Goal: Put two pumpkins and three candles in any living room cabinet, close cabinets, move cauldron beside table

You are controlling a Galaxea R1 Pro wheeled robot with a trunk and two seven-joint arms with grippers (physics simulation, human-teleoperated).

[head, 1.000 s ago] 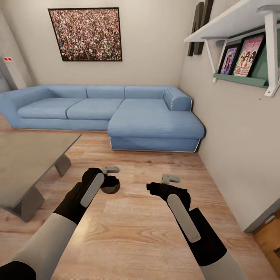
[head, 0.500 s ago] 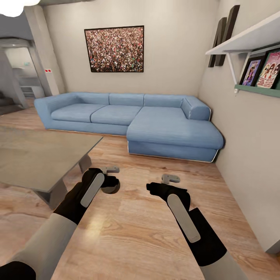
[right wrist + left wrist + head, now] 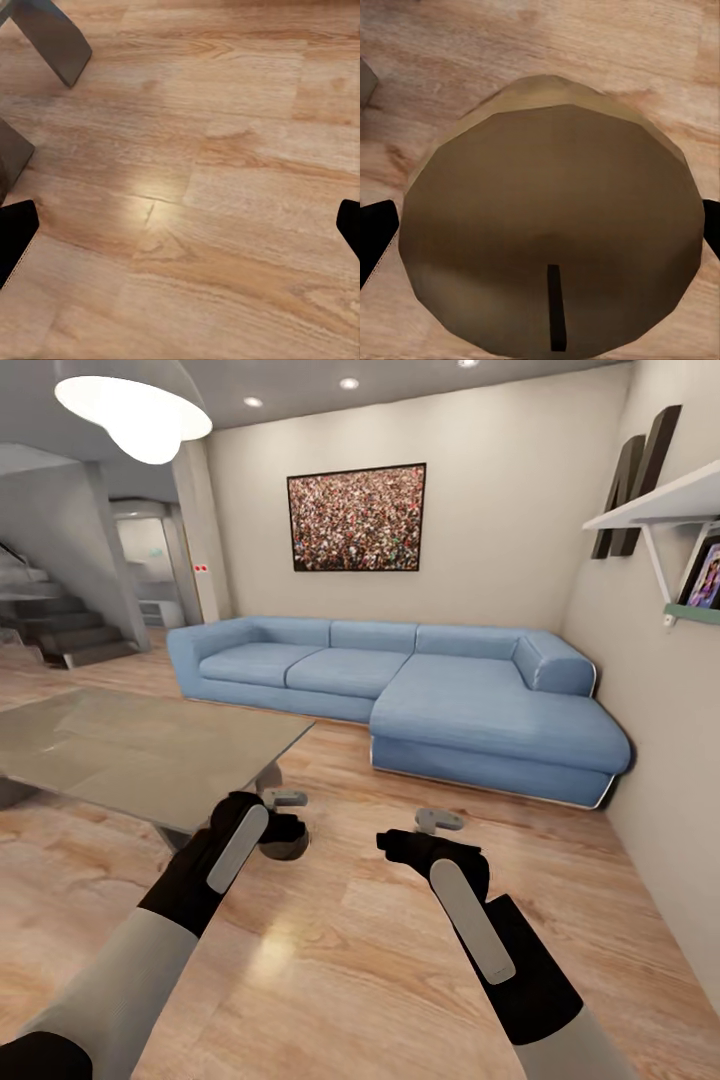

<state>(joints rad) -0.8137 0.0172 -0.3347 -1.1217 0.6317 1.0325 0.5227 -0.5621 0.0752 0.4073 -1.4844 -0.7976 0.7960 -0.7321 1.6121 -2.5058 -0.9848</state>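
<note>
Candle [image 3: 547, 225] is our best reading of the round brown thing with a dark wick-like strip. The left gripper [image 3: 280, 826] is clamped on it, above the wood floor [image 3: 350, 960] near the glass table [image 3: 120, 760]. The right gripper [image 3: 415, 832] hangs empty, its fingers apart. With no cabinet in sight, we should keep the grip firm, the arm tucked in and the turn slow, clear of the table edge.

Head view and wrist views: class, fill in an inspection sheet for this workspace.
Surface: wood floor under both hands.
Job's things: none identified for certain.
Clutter: round brown thing, identity unclear.
Hands: left hand holds the round brown thing; right hand open, empty.
Cables: nothing seen.
Surroundings: grey table, blue sofa, picture, stairs, wall shelf.
</note>
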